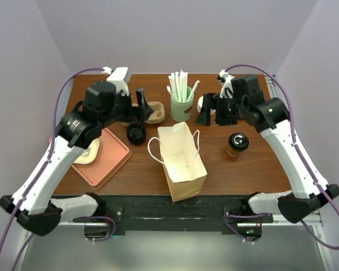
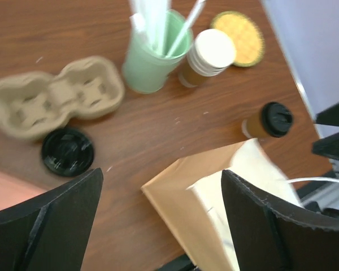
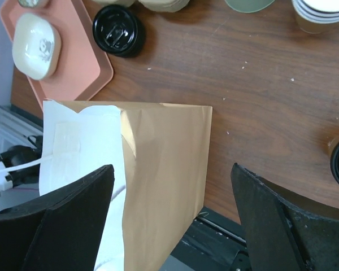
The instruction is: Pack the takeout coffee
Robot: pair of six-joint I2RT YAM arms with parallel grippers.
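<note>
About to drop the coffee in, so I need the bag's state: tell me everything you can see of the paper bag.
The paper bag looks like brown kraft paper outside and pale inside, with white cord handles on both sides of its mouth. It stands upright on the table near the front edge, between the two arms, with its mouth open upward. Nothing shows inside it. Only the table touches it; the takeout coffee stands apart to its right.
</note>
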